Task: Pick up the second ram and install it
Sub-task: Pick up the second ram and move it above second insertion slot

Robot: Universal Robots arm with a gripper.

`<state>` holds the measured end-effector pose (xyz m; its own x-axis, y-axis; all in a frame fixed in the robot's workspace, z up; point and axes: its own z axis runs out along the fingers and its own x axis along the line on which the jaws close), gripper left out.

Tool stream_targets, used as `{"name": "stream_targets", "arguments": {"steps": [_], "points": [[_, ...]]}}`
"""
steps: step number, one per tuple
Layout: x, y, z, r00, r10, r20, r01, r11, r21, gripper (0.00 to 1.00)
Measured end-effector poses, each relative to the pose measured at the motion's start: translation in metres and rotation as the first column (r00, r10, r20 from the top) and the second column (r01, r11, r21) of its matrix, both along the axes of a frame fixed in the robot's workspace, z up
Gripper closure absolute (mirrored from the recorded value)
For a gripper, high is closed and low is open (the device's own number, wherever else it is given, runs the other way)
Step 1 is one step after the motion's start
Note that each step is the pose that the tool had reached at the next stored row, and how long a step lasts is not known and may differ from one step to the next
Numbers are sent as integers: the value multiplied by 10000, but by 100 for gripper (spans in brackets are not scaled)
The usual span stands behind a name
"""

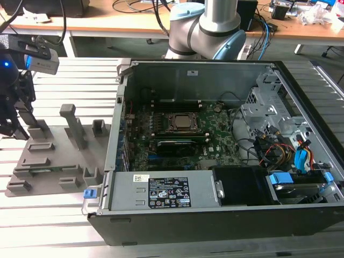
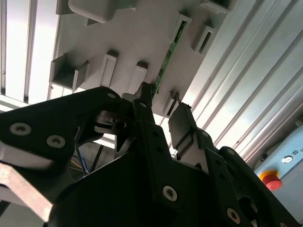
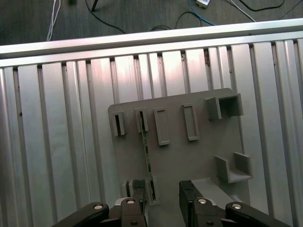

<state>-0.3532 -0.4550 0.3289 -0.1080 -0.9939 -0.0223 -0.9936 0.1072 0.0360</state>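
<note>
The second ram (image 3: pixel 146 156) is a thin green stick standing on edge in slots of the grey fixture plate (image 3: pixel 199 161). In the second wrist view the ram (image 2: pixel 165 64) runs away from the fingertips across the plate (image 2: pixel 128 38). My gripper (image 3: pixel 163 196) is open just above the plate, its jaws straddling the near end of the stick, which lies close beside one finger (image 3: pixel 137 198) and well apart from the other. The exterior view puts the gripper (image 1: pixel 19 129) at the far left, over the plate (image 1: pixel 59 161), outside the computer case.
The open computer case (image 1: pixel 215 215) lies to the exterior view's right of the plate, with the motherboard (image 1: pixel 220 134), CPU socket (image 1: pixel 183 122) and a black-shrouded card (image 1: pixel 174 145) inside. Upright posts (image 1: pixel 72 123) rise from the plate. A slatted aluminium table (image 3: pixel 57 142) carries everything.
</note>
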Motion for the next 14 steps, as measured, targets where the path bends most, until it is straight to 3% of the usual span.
{"name": "stream_targets", "arguments": {"steps": [14], "points": [[0,0,-75,10000,0,1,0,10000,0,58]]}}
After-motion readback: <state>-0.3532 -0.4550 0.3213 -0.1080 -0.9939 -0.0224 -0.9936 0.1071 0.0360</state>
